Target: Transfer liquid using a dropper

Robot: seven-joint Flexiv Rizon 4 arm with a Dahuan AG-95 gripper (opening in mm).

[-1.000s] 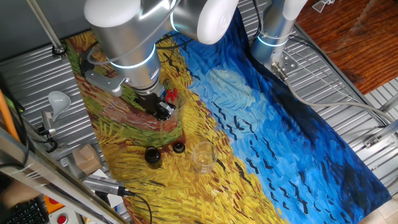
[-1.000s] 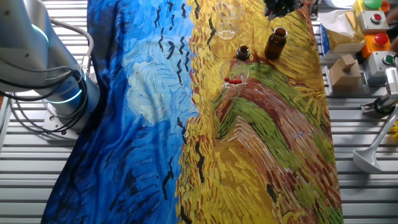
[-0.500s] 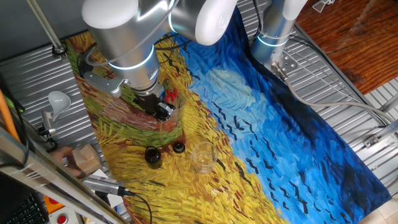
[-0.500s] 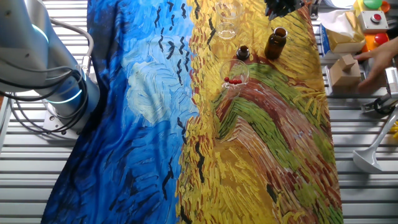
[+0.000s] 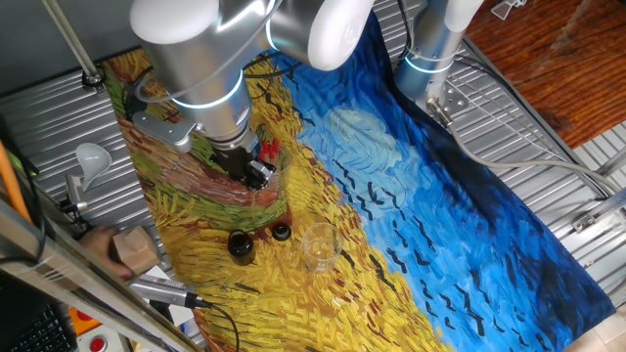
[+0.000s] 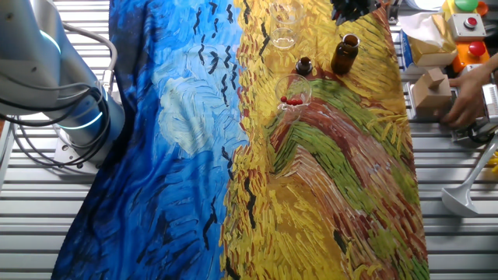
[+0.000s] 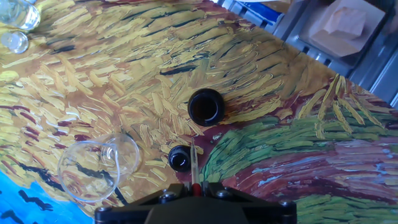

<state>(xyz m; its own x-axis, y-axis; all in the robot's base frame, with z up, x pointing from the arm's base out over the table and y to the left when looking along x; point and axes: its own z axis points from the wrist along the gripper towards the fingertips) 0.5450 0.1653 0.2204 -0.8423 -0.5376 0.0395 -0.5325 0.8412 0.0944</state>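
Pinching the dropper (image 7: 194, 163), the tool (image 7: 195, 186) points its tube downward.

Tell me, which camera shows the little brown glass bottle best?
The other fixed view: the brown glass bottle stands upright in unobstructed side profile. The hand view only looks down into its mouth; one fixed view shows a small dark shape.
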